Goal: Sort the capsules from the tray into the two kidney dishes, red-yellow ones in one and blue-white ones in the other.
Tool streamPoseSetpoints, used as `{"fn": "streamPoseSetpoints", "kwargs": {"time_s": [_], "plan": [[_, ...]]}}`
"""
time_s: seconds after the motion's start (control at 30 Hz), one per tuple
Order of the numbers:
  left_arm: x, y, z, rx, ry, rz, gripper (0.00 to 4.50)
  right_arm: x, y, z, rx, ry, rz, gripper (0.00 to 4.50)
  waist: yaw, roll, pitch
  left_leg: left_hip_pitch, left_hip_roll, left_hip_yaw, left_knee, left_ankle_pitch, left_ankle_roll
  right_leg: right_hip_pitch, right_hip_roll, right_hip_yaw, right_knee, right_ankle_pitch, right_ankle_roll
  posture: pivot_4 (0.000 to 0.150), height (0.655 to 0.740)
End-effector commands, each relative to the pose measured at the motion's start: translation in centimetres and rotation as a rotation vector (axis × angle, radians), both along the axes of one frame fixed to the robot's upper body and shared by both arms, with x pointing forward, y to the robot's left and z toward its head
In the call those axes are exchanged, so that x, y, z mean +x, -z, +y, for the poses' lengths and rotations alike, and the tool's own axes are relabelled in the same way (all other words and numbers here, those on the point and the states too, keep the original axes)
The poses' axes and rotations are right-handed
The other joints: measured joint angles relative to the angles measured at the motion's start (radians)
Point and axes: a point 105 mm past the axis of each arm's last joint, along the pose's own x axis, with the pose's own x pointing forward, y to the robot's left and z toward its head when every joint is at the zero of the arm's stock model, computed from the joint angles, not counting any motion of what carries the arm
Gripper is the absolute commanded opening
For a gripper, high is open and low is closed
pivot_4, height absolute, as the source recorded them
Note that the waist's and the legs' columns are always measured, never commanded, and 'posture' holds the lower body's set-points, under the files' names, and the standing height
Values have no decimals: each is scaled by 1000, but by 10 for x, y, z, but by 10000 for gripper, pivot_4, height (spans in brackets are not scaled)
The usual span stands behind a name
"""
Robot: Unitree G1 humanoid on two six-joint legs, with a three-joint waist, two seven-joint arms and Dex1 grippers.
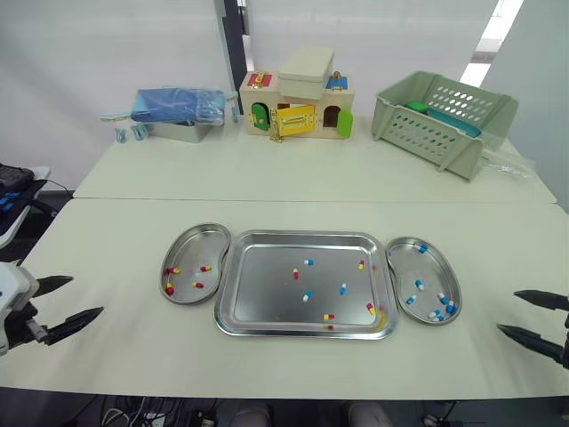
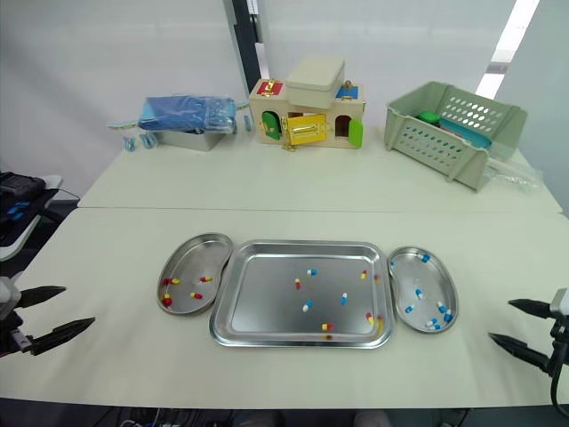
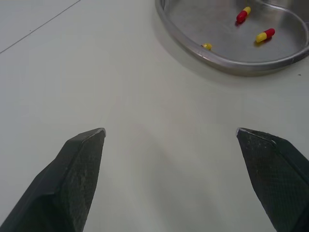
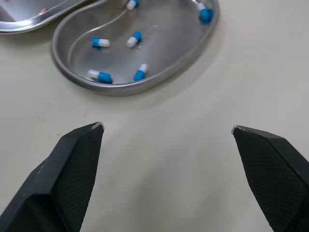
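**Stage shown: sorting partly done, both claws clear of the tray.** The tray is set at the middle of the bench, with a kidney dish just beside each of its short sides. The left dish is loaded with red-yellow capsules, and the right dish with blue-white ones.

Seven capsules are counted in the tray. Three are blue-white, grouped about its centre. Four are red-yellow: one near the centre, one at the front rim and two along the right side. No capsule is seen in the tray's left third.

The left claw is held low over the bench, well apart from the tray, beyond the left dish and toward the front. Its two fingers are spread wide and nothing is gripped. The right claw is held likewise beyond the right dish, fully spread and empty.

**Governing relation.** Since the unsorted capsules lie in the tray's centre and right half, the right claw is judged the nearer to most of them. From that claw, the blue-white capsule right of centre lies inward, past the right dish, so its destination would be crossed on the way back. The central blue-white capsule is seen lying diagonal to the tray's edges. The axes of the others are too small to read surely.
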Motion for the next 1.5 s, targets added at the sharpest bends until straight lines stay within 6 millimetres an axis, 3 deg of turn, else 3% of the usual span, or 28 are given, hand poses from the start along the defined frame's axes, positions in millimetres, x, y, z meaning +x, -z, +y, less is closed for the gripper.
{"fn": "streamPoseSetpoints", "kwargs": {"time_s": [0.03, 0.2, 0.47, 0.77, 0.97, 1.23, 1.5], "plan": [[12, -13, -34, -1, 127, -15, 45000, -13, -9, 23, 45, -67, -52, 44923, 4, 0, 0, 0, 0, 0, 0, 0, 0, 0, 0, 0, 0, 0, 0, 1500, 7400], [23, -16, -70, -17, 241, -1, 45000, -22, 0, 49, 108, -102, -65, 44923, 5, 0, 0, 1, 0, 1, 0, 0, 0, 0, 0, 1, 1, 0, 0, 1500, 7400], [39, -12, -151, -64, 519, -1, 45000, -41, 12, 122, 238, -245, -135, 44923, 15, 0, 0, 1, 0, 0, 1, 0, 0, 0, 0, 0, 1, 0, 0, 1500, 7400], [66, 6, -219, -23, 760, 25, 45000, -45, 34, 154, 314, -166, -244, 44923, 16, 0, -1, 1, 0, -1, 1, 0, -1, 0, 1, 0, 1, 0, 0, 1500, 7400], [86, 18, -245, -38, 794, 49, 45000, -47, 44, 160, 331, -127, -320, 44923, 15, 0, -1, 1, 0, -2, 1, 0, 0, 0, 1, -1, 2, 0, 0, 1500, 7400], [98, 43, -251, -5, 788, 141, 45000, -47, 50, 164, 345, -94, -354, 44923, 14, 0, -1, 1, -1, -2, 2, 0, -1, 0, 1, -1, 2, 0, 0, 1500, 7400], [104, 47, -267, -25, 775, 165, 45000, -46, 50, 165, 345, -81, -372, 44923, 16, 0, -1, 1, -1, -3, 3, 1, -1, 1, 1, -1, 2, 0, 0, 1500, 7400]]}}
